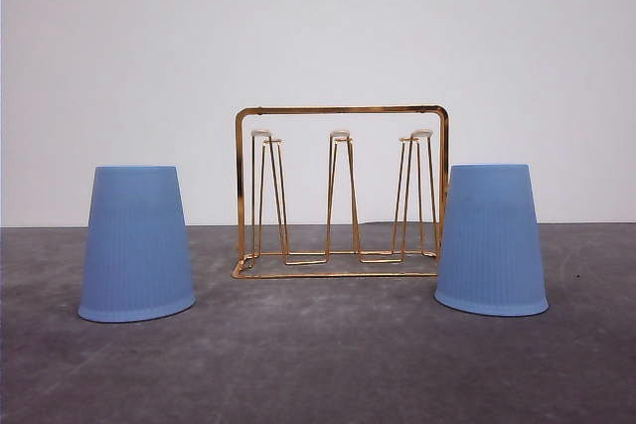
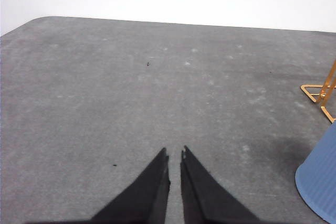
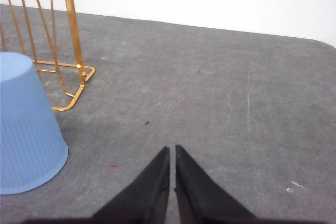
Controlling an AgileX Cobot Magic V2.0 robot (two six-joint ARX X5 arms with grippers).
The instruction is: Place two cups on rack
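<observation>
On the grey table in front of the white wall, a gold wire rack stands upright at centre, its white-tipped prongs bare. Two blue ribbed cups rest mouth-down on the table, one on each side of the rack: the left cup stands apart from the frame, while the right cup sits just beside the rack's right post, overlapping it in the front view; whether they touch cannot be told. In the left wrist view, the left pincer hangs over bare table with its black fingers pressed nearly together, a thin slit between the tips, gripping nothing; a cup's rim and a corner of the rack's base lie off to one side. In the right wrist view, the right pincer is likewise drawn together and empty above the table, with a cup and the rack's end frame near it.
</observation>
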